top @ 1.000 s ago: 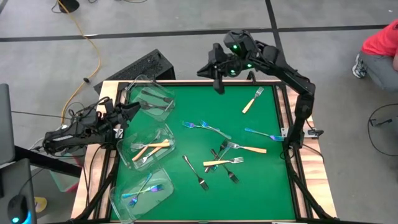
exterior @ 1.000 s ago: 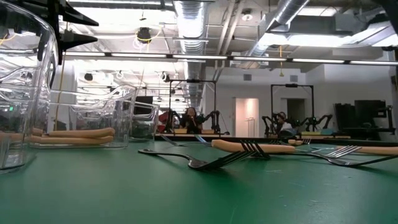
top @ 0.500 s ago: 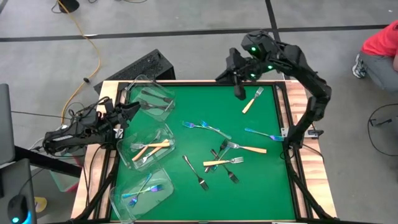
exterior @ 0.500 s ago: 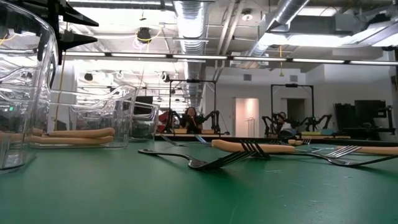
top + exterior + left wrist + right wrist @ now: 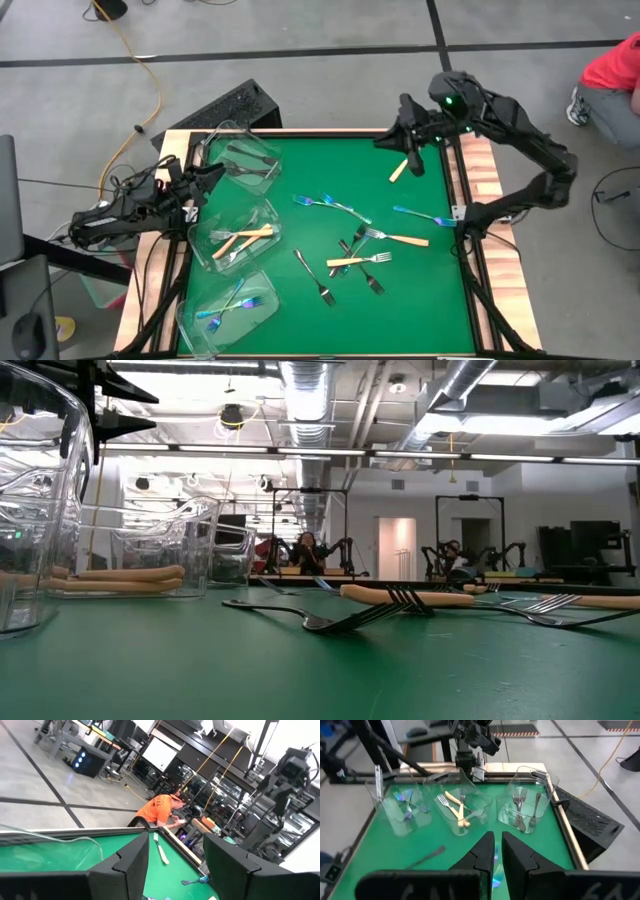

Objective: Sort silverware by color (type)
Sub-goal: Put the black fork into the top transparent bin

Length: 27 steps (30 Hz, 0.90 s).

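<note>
**Forks still loose on the mat: where the next pick could slip**

Forks lie scattered over the green mat, with a tangled cluster near its middle where grey, cream-handled and blue pieces cross one another. One cream-handled fork lies apart at the far right edge, directly under the right gripper, whose fingers stand nearly together with only a thin slit between them and nothing in them. The left gripper waits beside the tub of grey forks, its fingers spread apart and empty. Two more tubs hold cream-handled forks and iridescent blue forks.

Risks, as I judge them: descending with fingers this narrow would likely press on the handle rather than straddle it, skidding it toward the wooden rim. A flat, thin handle may also pivot in a pinch. In the cluster, lifting one fork could drag a neighbour along, sending the wrong kind into a tub.
</note>
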Each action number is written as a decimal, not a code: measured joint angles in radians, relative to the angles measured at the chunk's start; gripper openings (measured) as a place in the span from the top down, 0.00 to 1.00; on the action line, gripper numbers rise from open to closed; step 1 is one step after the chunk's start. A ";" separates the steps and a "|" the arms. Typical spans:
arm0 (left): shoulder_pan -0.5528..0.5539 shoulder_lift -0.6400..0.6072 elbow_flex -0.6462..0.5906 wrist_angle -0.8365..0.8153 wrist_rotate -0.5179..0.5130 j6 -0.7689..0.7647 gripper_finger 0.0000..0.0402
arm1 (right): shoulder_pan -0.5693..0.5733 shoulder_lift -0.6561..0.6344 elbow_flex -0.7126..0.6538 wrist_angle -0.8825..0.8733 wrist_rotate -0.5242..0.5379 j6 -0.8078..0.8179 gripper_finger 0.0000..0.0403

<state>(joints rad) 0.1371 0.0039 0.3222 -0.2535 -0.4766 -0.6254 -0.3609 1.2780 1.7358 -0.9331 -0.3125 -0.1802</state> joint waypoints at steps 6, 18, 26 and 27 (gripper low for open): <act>0.000 0.000 0.000 -0.002 -0.007 0.000 0.57 | 0.035 -0.166 -0.313 0.248 -0.001 0.134 0.86; 0.000 0.000 0.000 -0.003 -0.008 0.000 0.57 | 0.104 -0.351 -0.716 0.706 0.000 0.339 0.86; 0.000 0.000 0.000 -0.004 -0.009 0.001 0.57 | 0.140 -0.377 -0.878 0.961 0.003 0.393 0.86; 0.000 0.000 0.000 -0.004 -0.009 0.001 0.57 | 0.139 -0.377 -0.893 0.990 0.003 0.398 0.86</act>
<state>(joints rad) 0.1371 0.0040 0.3222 -0.2573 -0.4858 -0.6247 -0.2214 0.9009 0.8426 0.0565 -0.3096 0.2175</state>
